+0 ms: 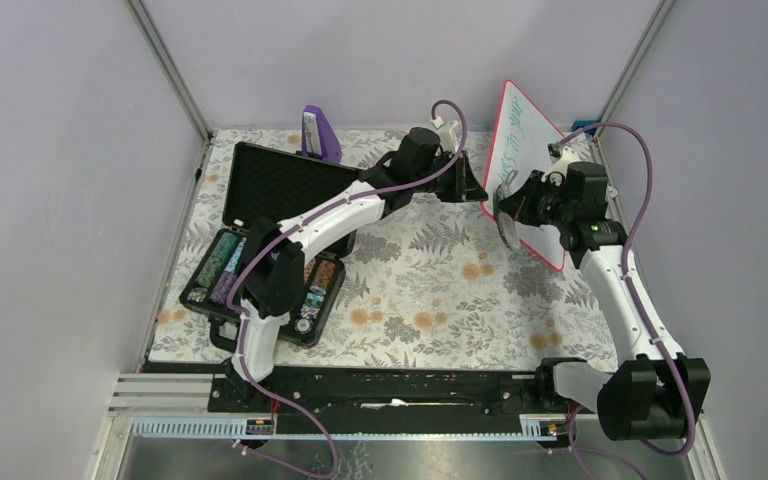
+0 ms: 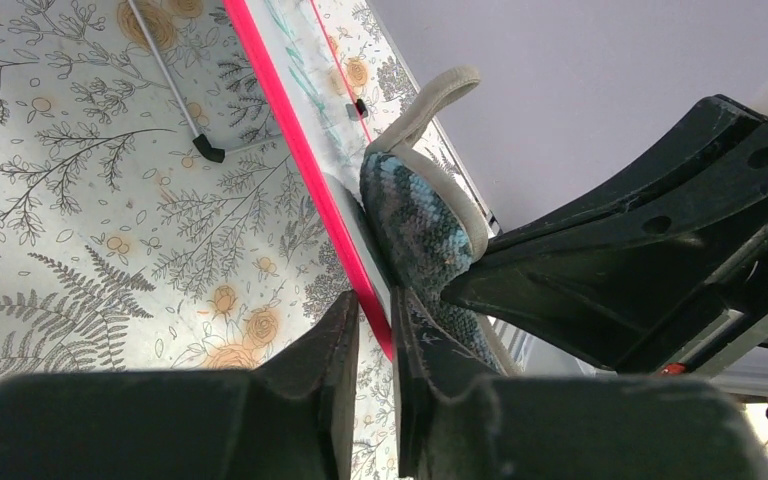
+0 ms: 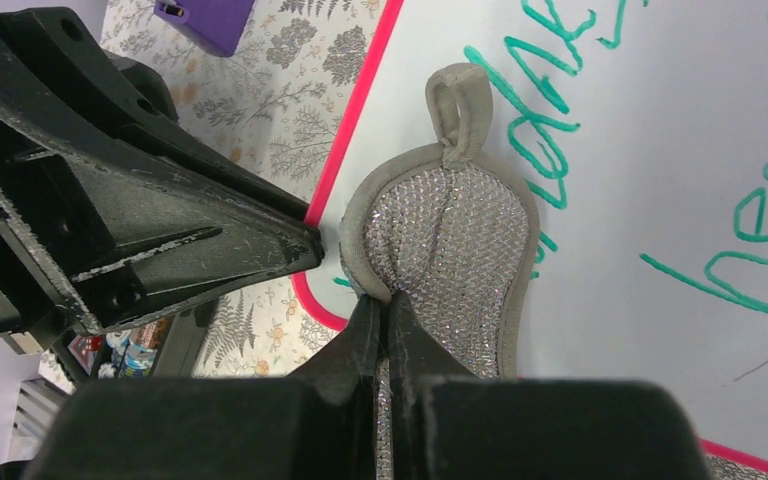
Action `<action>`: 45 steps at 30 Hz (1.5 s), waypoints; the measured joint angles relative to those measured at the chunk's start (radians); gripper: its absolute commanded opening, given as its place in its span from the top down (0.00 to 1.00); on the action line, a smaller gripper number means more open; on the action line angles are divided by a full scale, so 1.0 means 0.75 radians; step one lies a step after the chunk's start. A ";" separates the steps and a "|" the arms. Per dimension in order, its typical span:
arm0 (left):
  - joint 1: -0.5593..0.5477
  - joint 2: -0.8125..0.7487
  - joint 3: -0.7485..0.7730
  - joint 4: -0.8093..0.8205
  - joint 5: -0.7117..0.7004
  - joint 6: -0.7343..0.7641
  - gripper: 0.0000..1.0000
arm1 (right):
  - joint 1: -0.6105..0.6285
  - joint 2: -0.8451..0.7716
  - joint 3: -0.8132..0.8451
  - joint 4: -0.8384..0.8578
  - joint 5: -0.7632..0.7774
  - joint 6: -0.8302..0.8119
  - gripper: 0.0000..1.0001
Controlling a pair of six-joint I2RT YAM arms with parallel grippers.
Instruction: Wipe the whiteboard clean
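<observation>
Floral tabletop (image 1: 430, 290), whiteboard (image 3: 660, 150), green writing (image 3: 716, 283) partly hidden behind scrub pad (image 3: 450, 240)

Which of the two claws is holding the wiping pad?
The right claw: it pinches the grey-rimmed mesh pad lying on the whiteboard. The left claw grips the board's red rim instead.

The whiteboard (image 1: 525, 145) stands right of the case (image 1: 280, 185), pad (image 1: 508, 228) seemingly against it.

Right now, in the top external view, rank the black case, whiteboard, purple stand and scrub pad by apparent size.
1. black case, lying open.
2. whiteboard, tilted up, so foreshortened here.
3 and 4. purple stand and scrub pad look about alike; I won't rank them.
</observation>
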 measured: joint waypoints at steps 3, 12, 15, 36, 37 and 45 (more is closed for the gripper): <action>-0.004 0.001 0.006 -0.012 -0.002 -0.006 0.96 | 0.002 0.006 0.000 0.015 -0.029 0.003 1.00; -0.004 0.001 0.017 -0.055 -0.021 -0.015 1.00 | 0.079 0.048 0.000 0.081 -0.052 0.083 1.00; -0.001 0.001 0.018 -0.063 -0.033 -0.014 1.00 | 0.088 0.066 0.000 0.090 -0.024 0.136 1.00; -0.005 0.001 0.018 -0.074 -0.050 -0.006 1.00 | -0.193 0.090 -0.204 0.118 0.131 0.245 1.00; -0.005 0.001 0.018 -0.074 -0.050 -0.006 1.00 | -0.193 0.090 -0.204 0.117 0.129 0.233 1.00; -0.005 0.001 0.019 -0.073 -0.052 -0.010 1.00 | -0.111 0.087 -0.161 0.120 0.070 0.175 1.00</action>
